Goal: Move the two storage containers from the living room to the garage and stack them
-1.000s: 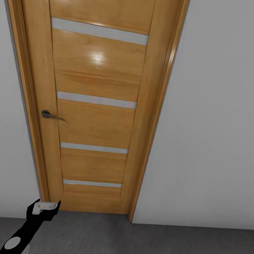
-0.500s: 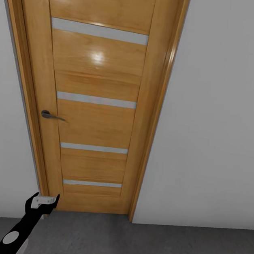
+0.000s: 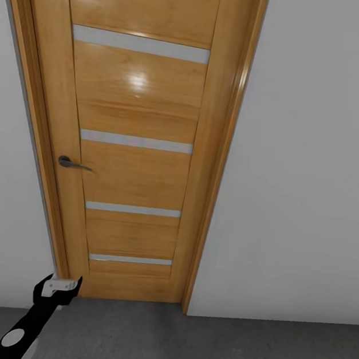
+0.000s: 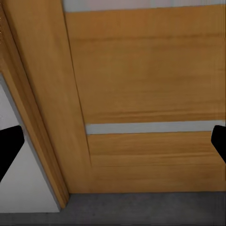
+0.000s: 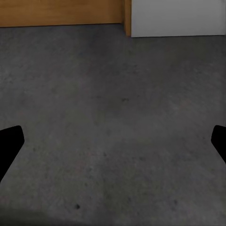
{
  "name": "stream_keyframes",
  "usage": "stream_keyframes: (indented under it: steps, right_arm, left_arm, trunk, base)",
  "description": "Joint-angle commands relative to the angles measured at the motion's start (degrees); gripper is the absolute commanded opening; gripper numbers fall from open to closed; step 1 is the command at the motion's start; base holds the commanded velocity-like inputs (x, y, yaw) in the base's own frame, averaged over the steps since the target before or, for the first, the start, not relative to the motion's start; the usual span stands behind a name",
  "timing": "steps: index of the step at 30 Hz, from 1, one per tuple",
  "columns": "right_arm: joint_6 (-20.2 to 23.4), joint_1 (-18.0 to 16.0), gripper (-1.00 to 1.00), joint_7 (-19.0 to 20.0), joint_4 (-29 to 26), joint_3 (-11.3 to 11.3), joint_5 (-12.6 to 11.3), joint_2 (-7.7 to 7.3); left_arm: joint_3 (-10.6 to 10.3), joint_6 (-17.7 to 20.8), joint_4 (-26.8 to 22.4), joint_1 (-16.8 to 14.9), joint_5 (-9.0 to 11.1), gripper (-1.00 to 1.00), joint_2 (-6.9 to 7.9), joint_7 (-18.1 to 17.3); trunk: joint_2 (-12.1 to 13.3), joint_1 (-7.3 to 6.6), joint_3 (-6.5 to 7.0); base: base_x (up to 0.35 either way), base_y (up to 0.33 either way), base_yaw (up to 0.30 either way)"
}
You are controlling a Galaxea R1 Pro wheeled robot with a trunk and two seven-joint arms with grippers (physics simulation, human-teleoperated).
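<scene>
The robot faced a closed wooden door (image 3: pixel 134 137) that took up the upper left and middle of the head view, with a dark lever handle (image 3: pixel 71 163) at its left edge and four pale strips across its panels. A plain white wall (image 3: pixel 309 165) stood to the right of the frame, and the grey concrete floor (image 3: pixel 204 351) ran along the bottom.

The left claw (image 3: pixel 61 287) showed at the lower left of the head view, near the foot of the door frame. In the left wrist view its two dark fingertips (image 4: pixel 9 146) sat at opposite edges of the picture, spread wide with nothing between them. In the right wrist view the right claw (image 5: pixel 113 143) was likewise spread and empty, pointing down at bare concrete.

The two storage bins were not before the robot here, so their place could not be told from this spot. Judging from the task alone, open bins with thin walls should be light and fairly stiff, though the walls may flex if pinched mid-span. A hold on the rim near a corner, or one claw on each opposite wall, would likely be steadiest. Stacking would call for level, square alignment.
</scene>
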Motion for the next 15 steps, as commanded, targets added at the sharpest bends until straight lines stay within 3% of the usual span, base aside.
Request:
stream_keyframes:
  steps: [1,15]
  right_arm:
    - [-0.2,0.0,1.0,0.4,0.0,-0.3,0.0,0.03]
    - [-0.1,0.0,1.0,0.4,0.0,-0.3,-0.1,0.04]
  left_arm:
    - [0.2,-0.2,0.4,0.0,0.0,1.0,0.07,-0.4]
    - [0.2,-0.3,1.6,-0.7,0.2,1.0,0.44,-0.4]
  trunk:
    - [0.0,0.0,-0.06]
    - [0.0,0.0,-0.06]
  base:
    - [0.0,0.0,0.0]
    - [0.0,0.0,0.0]
